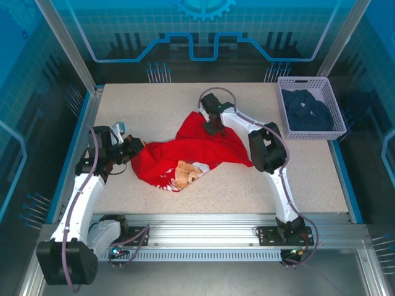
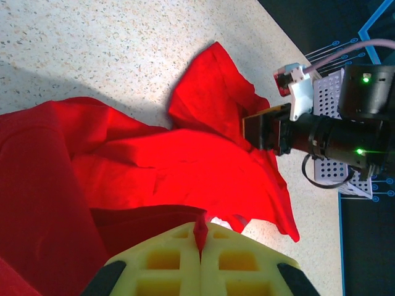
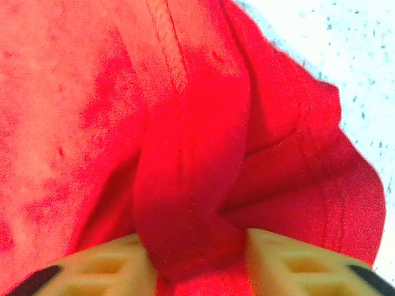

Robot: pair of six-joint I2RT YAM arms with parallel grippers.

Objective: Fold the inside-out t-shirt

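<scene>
The inside-out t-shirt (image 1: 197, 150) lies crumpled in the middle of the table, bright red, with its tan teddy-bear print (image 1: 186, 174) facing up at the near edge. My left gripper (image 1: 136, 150) is at the shirt's left end. In the left wrist view its yellow fingers (image 2: 166, 259) are shut on a thin ridge of the red cloth (image 2: 154, 172). My right gripper (image 1: 214, 127) is at the shirt's far upper part. In the right wrist view a thick rolled fold of the t-shirt (image 3: 185, 185) fills the gap between the right gripper's (image 3: 196, 246) two fingers.
A white perforated basket (image 1: 282, 108) stands at the table's back right and holds a dark navy garment (image 1: 307, 111). Bare speckled tabletop (image 1: 154, 102) lies behind, right of and in front of the shirt. The right arm (image 2: 333, 135) crosses the left wrist view.
</scene>
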